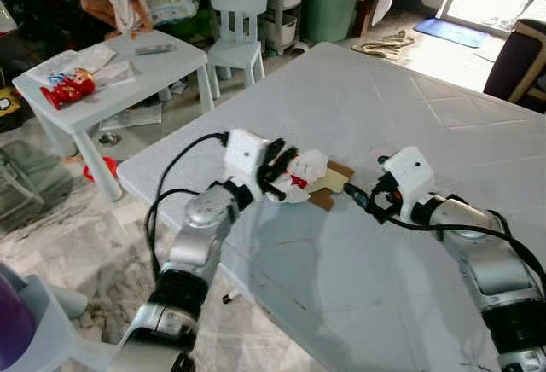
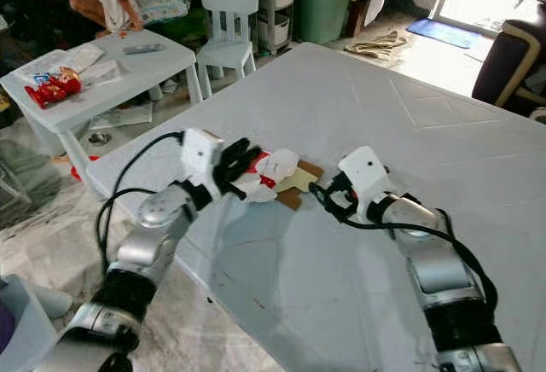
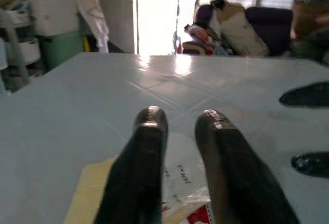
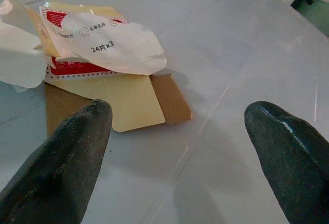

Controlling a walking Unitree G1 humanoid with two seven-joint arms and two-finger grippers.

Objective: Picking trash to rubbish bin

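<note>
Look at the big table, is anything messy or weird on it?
Yes. A crumpled white and red wrapper lies on loose yellow and brown card pieces near the table edge, between the left gripper and right gripper.

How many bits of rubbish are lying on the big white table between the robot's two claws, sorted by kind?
White and red crumpled plastic wrapper: 1
Pale yellow flat paper sheet: 1
Brown cardboard pieces: 2, as far as I can tell
Total: 4

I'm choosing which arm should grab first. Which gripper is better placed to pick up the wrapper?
Left. The left gripper is already at the wrapper, fingers above it. The right gripper sits open beside the cardboard, short of it.
</note>
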